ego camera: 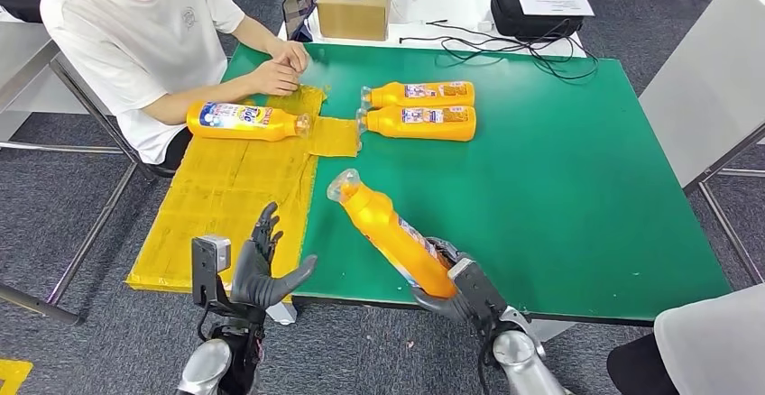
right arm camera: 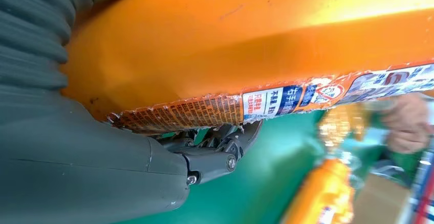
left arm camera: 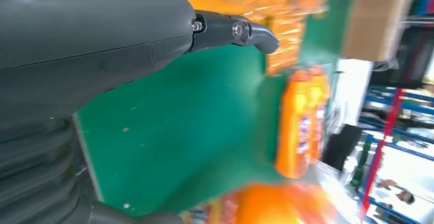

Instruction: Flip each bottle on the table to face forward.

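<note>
One green table [ego camera: 577, 188] carries one yellow mat [ego camera: 225, 197] and four orange bottles: one on the mat [ego camera: 244, 120], two side by side mid-table [ego camera: 422, 95] [ego camera: 424, 123], one tilted bottle [ego camera: 392, 233] gripped at its base by the right hand [ego camera: 456, 282]. The left hand [ego camera: 262, 264] is spread, holding nothing.

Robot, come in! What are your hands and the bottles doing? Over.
Right hand holds one orange bottle tilted above the table. Left hand open. Three bottles lie untouched. Person's hands near yellow mat.
</note>
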Robot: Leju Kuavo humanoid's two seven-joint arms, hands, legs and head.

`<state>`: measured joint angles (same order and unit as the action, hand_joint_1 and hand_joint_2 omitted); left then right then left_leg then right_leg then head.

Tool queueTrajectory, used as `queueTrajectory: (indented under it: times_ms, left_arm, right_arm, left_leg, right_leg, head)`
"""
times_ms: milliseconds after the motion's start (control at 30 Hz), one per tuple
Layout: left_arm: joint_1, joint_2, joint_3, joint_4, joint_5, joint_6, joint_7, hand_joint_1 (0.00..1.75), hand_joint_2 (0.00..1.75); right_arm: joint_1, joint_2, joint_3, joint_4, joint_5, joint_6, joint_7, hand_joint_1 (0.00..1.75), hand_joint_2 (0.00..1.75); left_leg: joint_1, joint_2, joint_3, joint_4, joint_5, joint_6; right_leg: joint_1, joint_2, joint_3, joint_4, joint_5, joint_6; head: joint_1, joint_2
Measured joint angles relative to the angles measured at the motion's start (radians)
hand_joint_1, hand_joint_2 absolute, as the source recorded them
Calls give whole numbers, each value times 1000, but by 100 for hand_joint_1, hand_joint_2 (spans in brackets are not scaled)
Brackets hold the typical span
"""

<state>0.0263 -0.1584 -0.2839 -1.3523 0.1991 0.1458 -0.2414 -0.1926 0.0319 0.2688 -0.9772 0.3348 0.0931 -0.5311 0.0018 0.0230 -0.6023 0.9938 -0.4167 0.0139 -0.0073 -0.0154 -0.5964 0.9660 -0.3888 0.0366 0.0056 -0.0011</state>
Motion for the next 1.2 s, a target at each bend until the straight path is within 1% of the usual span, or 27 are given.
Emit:
queueTrajectory:
  times_ms: [133, 267, 400, 533, 700, 933, 1000, 1100, 1200]
  left_arm:
    - [-3, -12, -5, 68, 82, -67, 9, 0, 175]
    - [-2, -28, -32, 96, 134, -120, 15, 0, 175]
    - [1, -33, -74, 98, 169, -166, 13, 0, 175]
    - [11, -26, -114, 60, 180, -197, 1, 0, 175]
    - [22, -17, -148, 3, 175, -206, -14, 0, 175]
    - [35, -10, -167, -58, 150, -193, -37, 0, 175]
    - [40, -9, -168, -67, 150, -176, -22, 0, 175]
    - [43, -8, -170, -68, 188, -143, 29, 0, 175]
    - [47, -3, -175, -67, 230, -140, 33, 0, 175]
  right_arm:
    - [14, 19, 2, -58, -19, -2, -8, 175, 175]
    - [21, 37, 18, -92, -23, -4, -12, 175, 175]
    - [23, 51, 48, -109, -26, -6, -16, 175, 175]
    - [23, 58, 76, -112, -25, -12, -24, 175, 175]
    - [22, 64, 103, -112, -12, -15, -26, 175, 175]
    - [14, 79, 162, -101, 26, -27, -27, 175, 175]
    - [9, 85, 182, -94, 45, -47, -28, 175, 175]
    - [10, 91, 224, -85, 78, -84, -41, 175, 175]
    - [16, 97, 270, -85, 91, -107, -58, 175, 175]
  left_leg:
    - [0, 0, -3, 0, 0, 0]
    - [0, -1, -4, 0, 0, 0]
    - [0, -2, -5, 0, 0, 0]
    - [0, -3, -6, 0, 0, 0]
    - [0, -3, -6, 0, 0, 0]
    - [0, -3, -7, 0, 0, 0]
    - [0, -3, -7, 0, 0, 0]
    - [0, -3, -7, 0, 0, 0]
    - [0, -3, -8, 0, 0, 0]
  right_leg:
    - [0, 0, -2, 0, 0, 0]
    - [0, -1, -4, 0, 0, 0]
    - [0, -1, -5, 0, 0, 0]
    - [0, -1, -5, 0, 0, 0]
    - [0, -2, -5, 0, 0, 0]
    - [0, -2, -6, 0, 0, 0]
    - [0, -2, -6, 0, 0, 0]
    - [0, -2, -6, 0, -1, 0]
    - [0, -2, -7, 0, -1, 0]
  head:
    - [0, 0]
    - [0, 0]
    - [0, 0]
    - [0, 0]
    - [0, 0]
    - [0, 0]
    - [0, 0]
    - [0, 0]
    - [0, 0]
